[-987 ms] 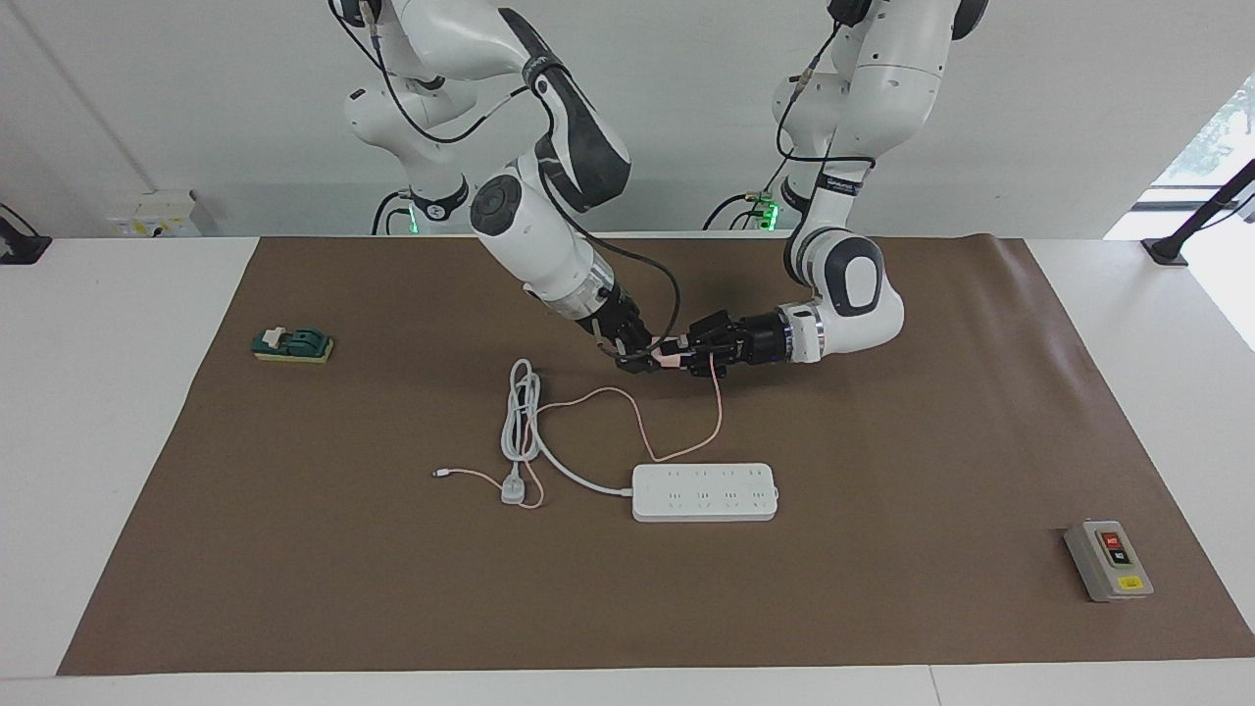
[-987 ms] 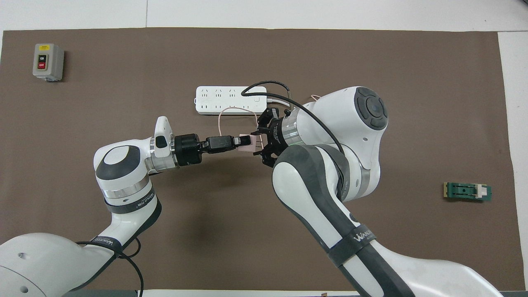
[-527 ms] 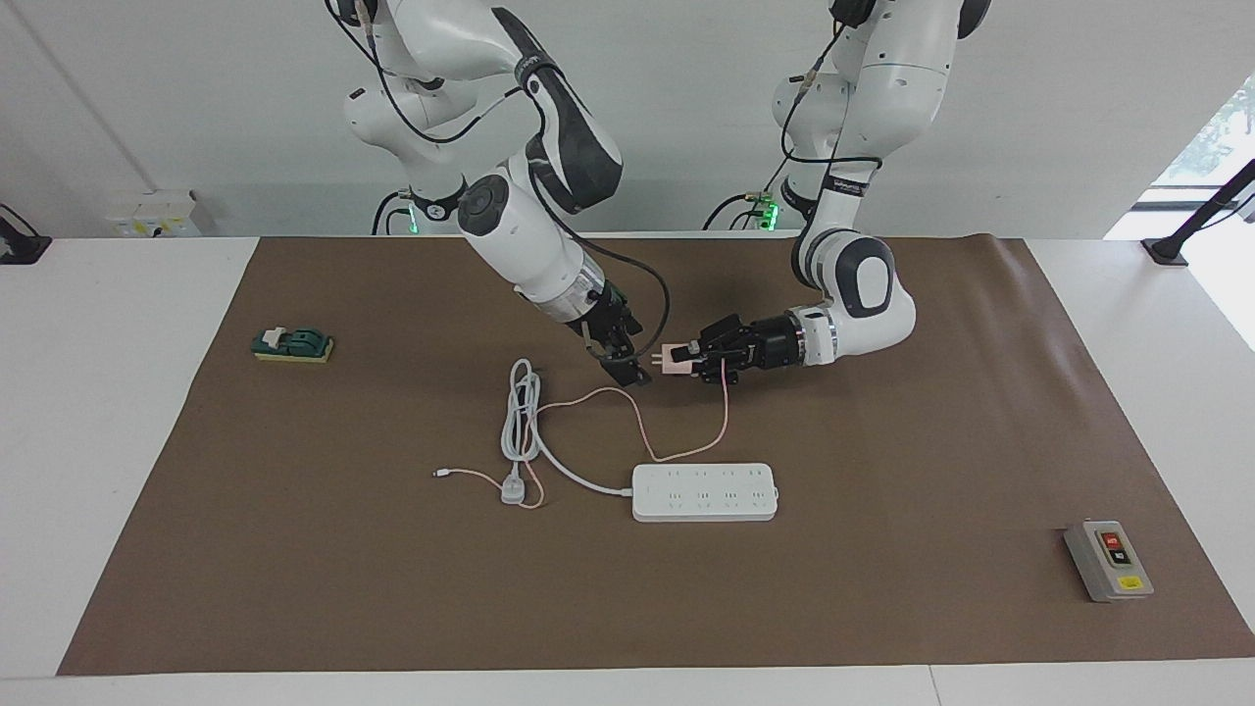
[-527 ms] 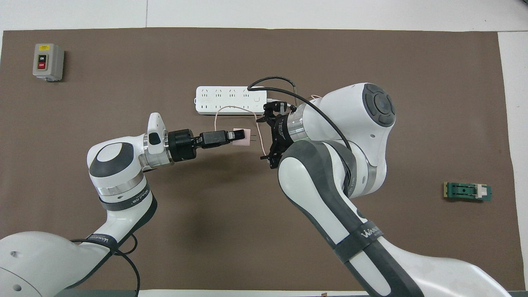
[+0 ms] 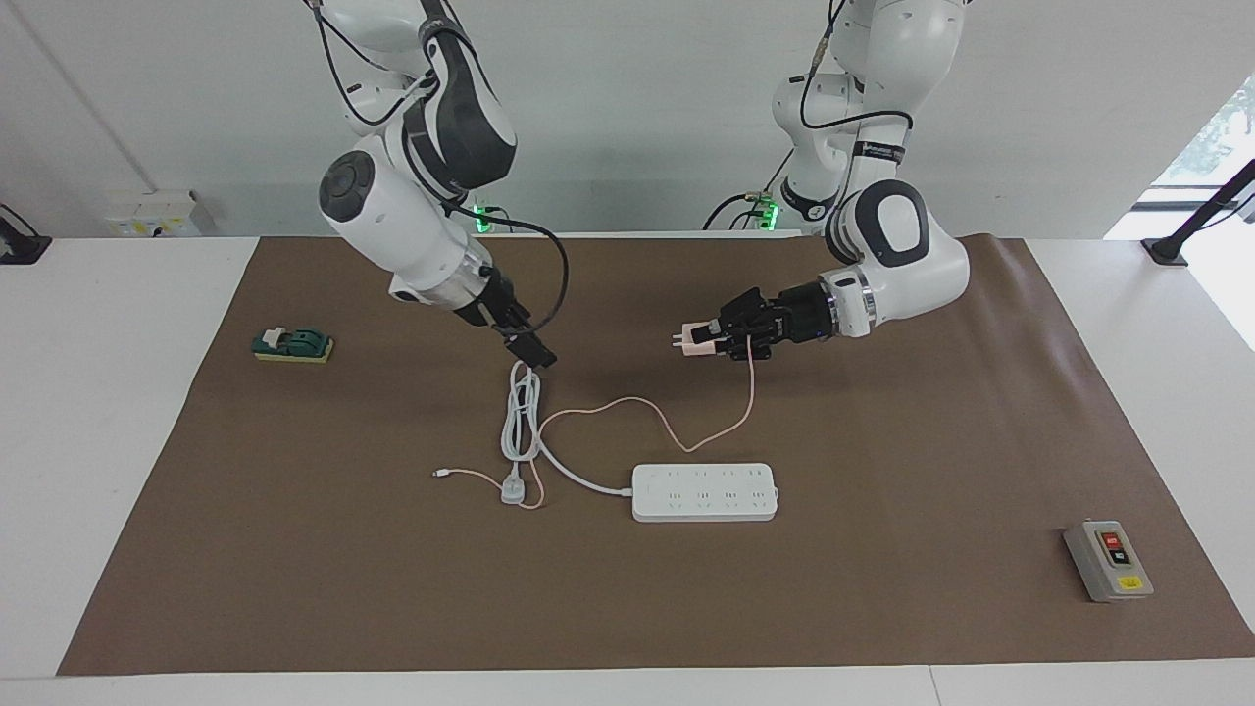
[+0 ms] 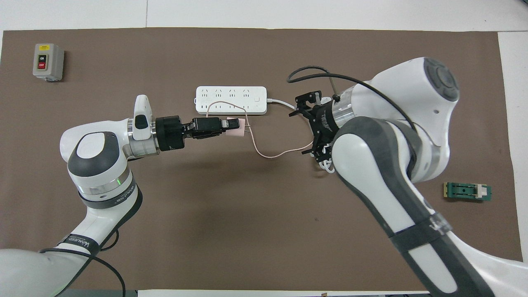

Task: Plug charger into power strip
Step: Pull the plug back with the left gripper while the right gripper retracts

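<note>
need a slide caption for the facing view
Left gripper holds the pale-pink cube charger in the air over the brown mat, the long white power strip below; right gripper open over the grey-white cord.

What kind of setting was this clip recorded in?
Probably a robotics lab bench: a brown mat covers a white table, with test props laid out, a power strip, a grey switch box and a green part.

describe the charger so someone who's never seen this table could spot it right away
Find the white power strip mid-mat; over the mat nearer the robots, the left gripper is shut on the charger. It is a small pale-pink cube with two prongs, trailing a thin pink cable, unlike the strip's thick grey-white cord.
</note>
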Robot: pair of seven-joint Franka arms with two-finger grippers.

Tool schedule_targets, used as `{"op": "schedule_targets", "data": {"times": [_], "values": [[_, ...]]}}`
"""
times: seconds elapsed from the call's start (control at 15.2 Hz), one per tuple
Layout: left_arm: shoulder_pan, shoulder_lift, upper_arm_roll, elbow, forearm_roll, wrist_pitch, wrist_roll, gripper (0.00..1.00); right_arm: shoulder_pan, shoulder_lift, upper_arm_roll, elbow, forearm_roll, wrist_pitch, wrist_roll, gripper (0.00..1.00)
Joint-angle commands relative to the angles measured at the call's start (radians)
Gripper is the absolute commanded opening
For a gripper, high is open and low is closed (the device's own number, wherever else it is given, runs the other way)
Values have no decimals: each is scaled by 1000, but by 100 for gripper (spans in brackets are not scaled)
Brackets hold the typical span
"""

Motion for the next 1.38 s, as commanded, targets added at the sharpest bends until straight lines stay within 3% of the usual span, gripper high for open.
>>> {"op": "schedule_targets", "data": {"times": [0.0, 0.39, 0.59, 0.79, 1.05, 1.32], "values": [[47, -40, -2, -16, 215, 12, -145, 0, -27, -78, 7, -7, -151, -103, -223, 100], [123, -56, -1, 43, 540, -19, -254, 0, -116, -142, 4, 9, -299, -222, -647, 100], [176, -50, -1, 156, 760, -161, -345, 0, -148, -100, 17, 139, -400, -306, -779, 100], [174, -47, -4, 292, 993, -314, -501, 0, -165, -71, 0, 162, -411, -303, -939, 100], [179, 18, 10, 486, 1159, -520, -543, 0, -171, -73, 9, 183, -469, -315, -970, 100], [176, 24, 12, 524, 1213, -545, -557, 0, -211, -81, -35, 176, -451, -308, -1069, 100]]}}
